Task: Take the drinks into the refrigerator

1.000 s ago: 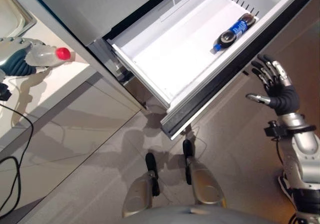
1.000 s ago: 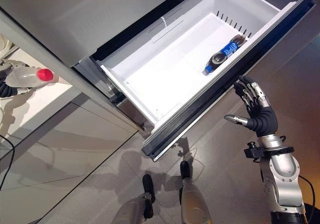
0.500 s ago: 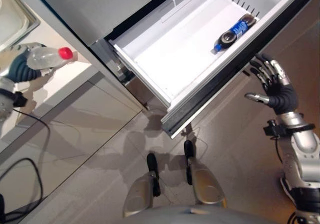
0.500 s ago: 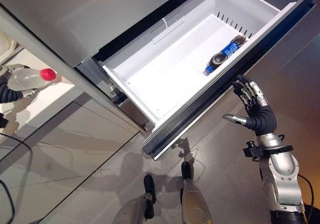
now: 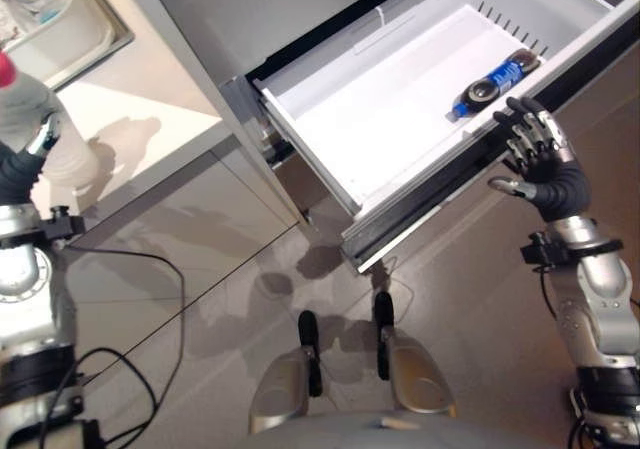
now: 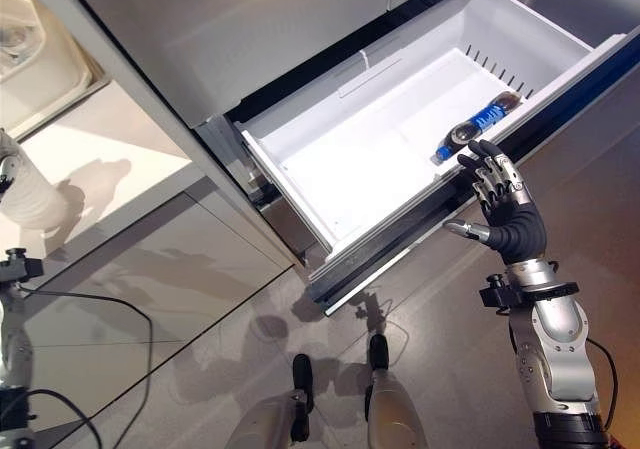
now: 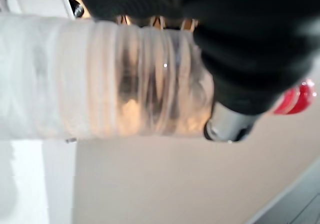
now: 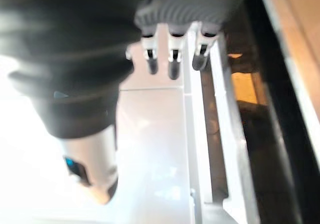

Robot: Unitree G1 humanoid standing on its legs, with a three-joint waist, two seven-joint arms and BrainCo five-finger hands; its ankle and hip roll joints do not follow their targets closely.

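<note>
1. Left hand (image 7: 235, 49), fingers curled round a clear red-capped bottle (image 7: 115, 79), held above the table (image 5: 130, 119), well apart from the drawer (image 5: 400, 139).
2. Right hand (image 6: 505, 219) beside the drawer's front edge, fingers straight and spread, holding nothing.
3. Dark bottle (image 5: 490, 84) already lying in the drawer's far end.
4. Best to carry the held bottle over the near rim, lower it onto the bare white floor, then release.
</note>
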